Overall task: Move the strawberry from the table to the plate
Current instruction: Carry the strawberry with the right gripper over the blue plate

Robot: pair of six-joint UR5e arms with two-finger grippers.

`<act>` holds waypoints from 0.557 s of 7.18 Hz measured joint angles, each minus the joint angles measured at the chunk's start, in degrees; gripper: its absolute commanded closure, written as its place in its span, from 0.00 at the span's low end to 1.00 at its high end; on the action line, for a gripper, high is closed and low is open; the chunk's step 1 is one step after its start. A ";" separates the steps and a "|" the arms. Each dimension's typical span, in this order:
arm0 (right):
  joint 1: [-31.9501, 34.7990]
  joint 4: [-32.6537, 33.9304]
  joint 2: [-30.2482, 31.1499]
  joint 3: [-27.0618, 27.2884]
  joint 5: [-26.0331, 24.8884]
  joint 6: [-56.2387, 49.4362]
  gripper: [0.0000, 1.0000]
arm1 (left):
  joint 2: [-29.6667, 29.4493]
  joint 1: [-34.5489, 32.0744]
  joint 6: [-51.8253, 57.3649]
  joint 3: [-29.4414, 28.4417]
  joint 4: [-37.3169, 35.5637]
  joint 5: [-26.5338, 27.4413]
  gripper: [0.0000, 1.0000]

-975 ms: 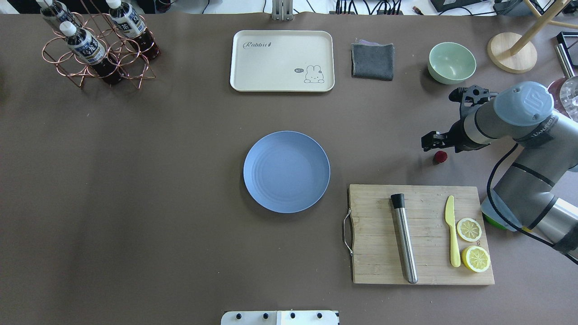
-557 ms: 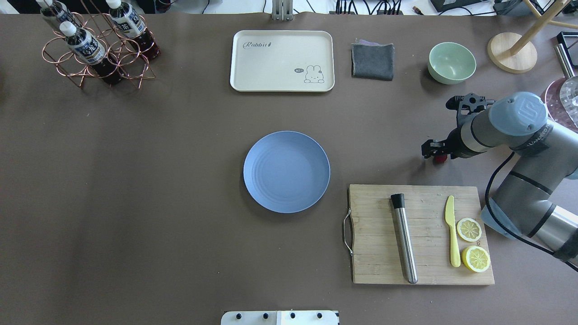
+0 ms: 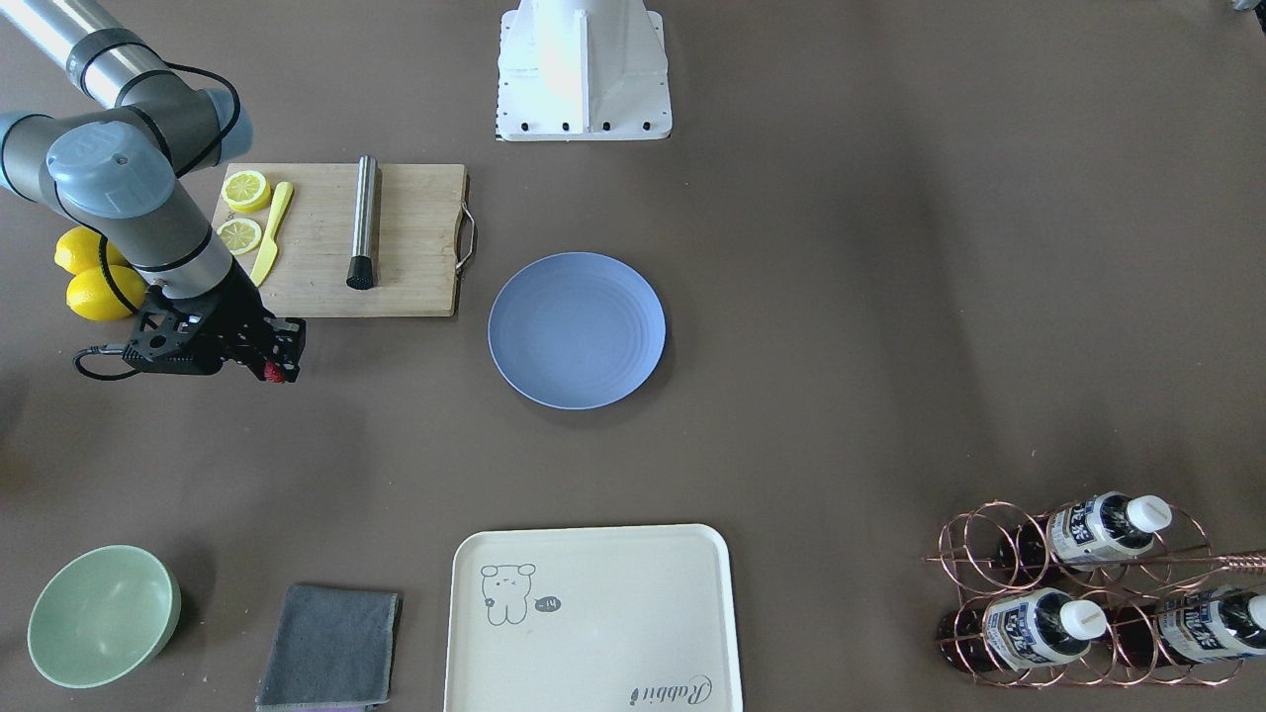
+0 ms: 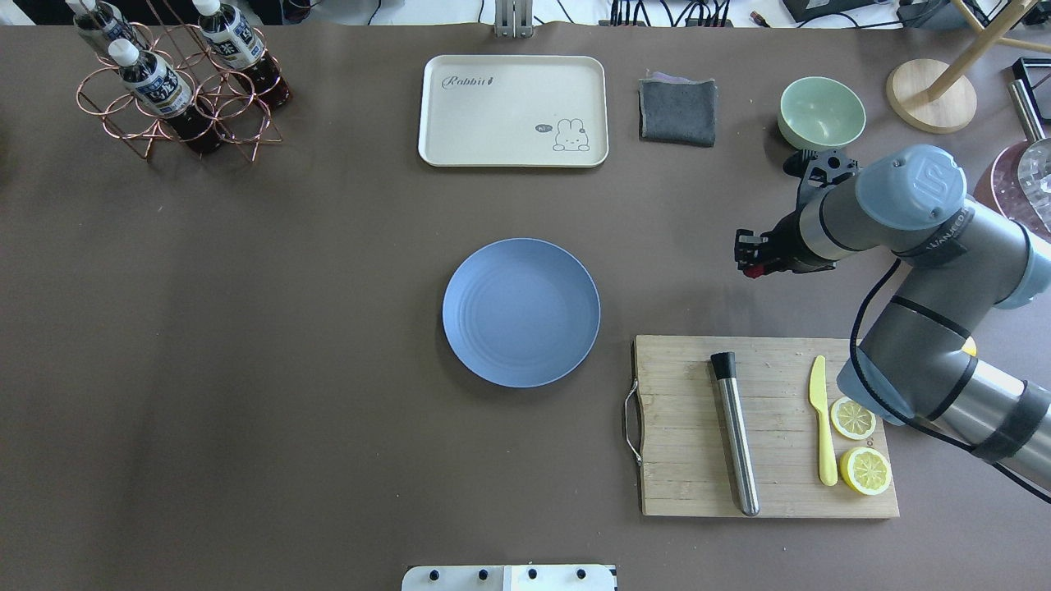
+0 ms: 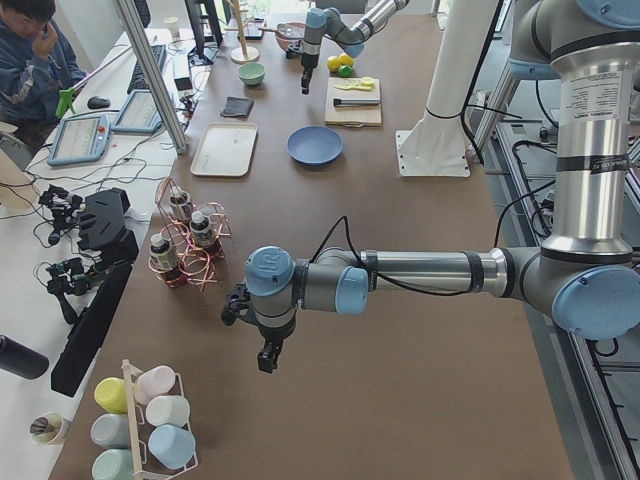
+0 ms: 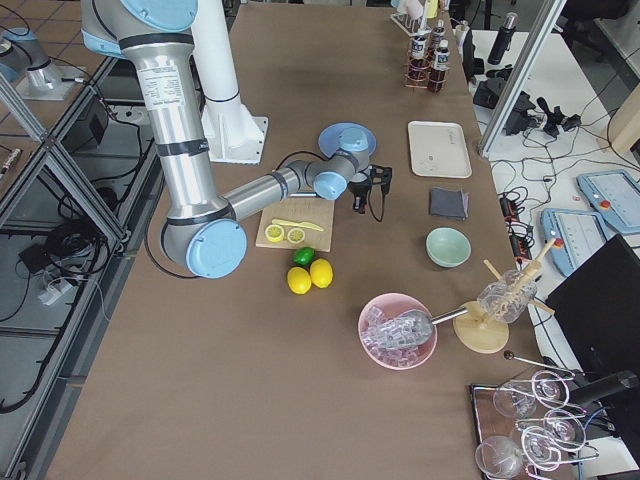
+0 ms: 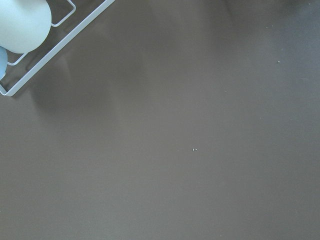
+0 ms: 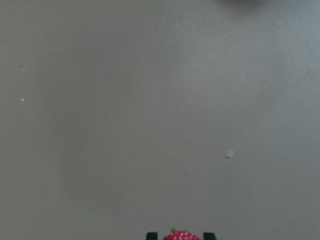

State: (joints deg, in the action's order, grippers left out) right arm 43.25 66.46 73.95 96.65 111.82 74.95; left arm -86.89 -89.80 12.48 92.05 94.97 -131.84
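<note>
Between the green bowl (image 4: 821, 113) and the wooden cutting board (image 4: 764, 427), towards the right of the overhead view, the right gripper (image 4: 750, 264) is closed to a narrow gap around the strawberry (image 4: 752, 272). The right wrist camera shows the red, bumpy berry at the bottom edge of its view, with a dark fingertip (image 8: 151, 235) pressed against each side. Below it there is only bare table (image 4: 328, 328). The berry seems to be held a little above the surface, though no view shows the gap clearly. The blue plate (image 4: 520, 312) lies well apart from the berry, near the middle of the table, with nothing on it.

The left gripper (image 5: 268, 355) appears only in the view from the table's left end. There it hangs over bare table near the copper bottle rack (image 5: 185, 245), and I cannot tell how far apart its jaws are
</note>
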 measured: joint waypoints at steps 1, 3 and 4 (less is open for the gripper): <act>-1.36 3.76 -4.45 -0.03 -0.48 6.35 1.00 | 0.15 0.00 0.00 0.03 -0.03 -0.02 0.01; -6.18 12.30 -13.27 -0.19 -3.77 13.19 1.00 | 0.22 -0.02 0.00 0.11 -0.04 -0.08 0.01; -8.52 14.86 -16.91 -0.55 -5.20 15.53 1.00 | 0.23 -0.02 0.00 0.13 -0.05 -0.08 0.01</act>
State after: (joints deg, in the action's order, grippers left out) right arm 34.73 81.32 57.04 96.09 106.62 90.48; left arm -86.66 -89.82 12.48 92.18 94.92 -131.92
